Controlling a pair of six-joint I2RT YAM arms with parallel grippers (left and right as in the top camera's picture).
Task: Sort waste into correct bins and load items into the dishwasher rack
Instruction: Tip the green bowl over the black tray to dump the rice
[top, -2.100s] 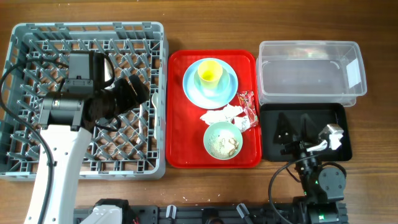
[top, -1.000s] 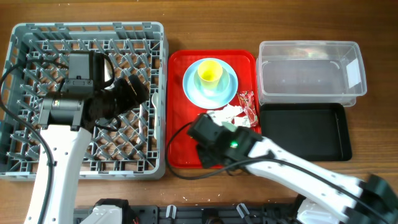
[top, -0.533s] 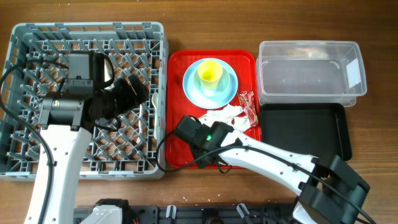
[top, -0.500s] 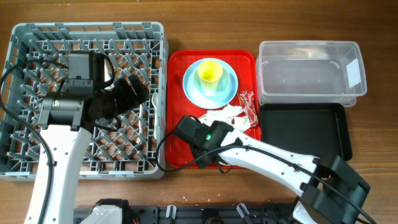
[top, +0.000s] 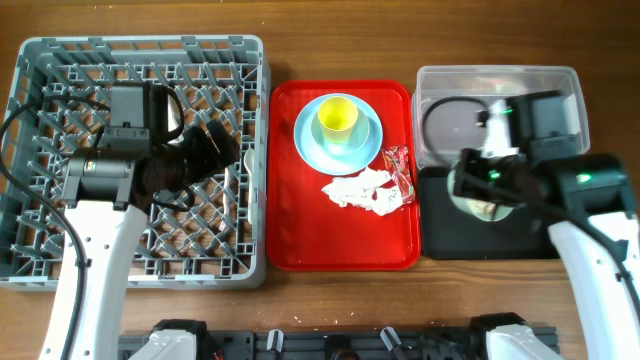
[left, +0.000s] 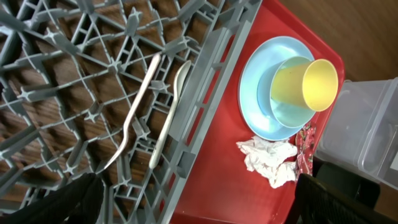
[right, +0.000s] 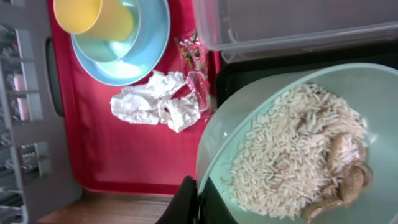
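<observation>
Right gripper (right: 196, 198) clenched on the rim of the mint-green bowl (right: 225, 132), above the black tray (top: 447, 240)
Food scraps (right: 291, 151) fill the bowl; the left gripper (left: 205, 202) is spread wide, grasping nothing, over the dishwasher rack (left: 59, 65), where fork (left: 134, 116) and spoon (left: 170, 118) lie side by side

The counter (top: 330, 40) is shown as grained brown wood. The rack (top: 140, 45) is moulded in matt grey plastic — the red tray (top: 330, 240) in glossy plastic. The tub (top: 440, 78) is of clear plastic, the napkins (top: 360, 188) of crumpled paper, the mint-green bowl (right: 219, 155) smooth.
</observation>
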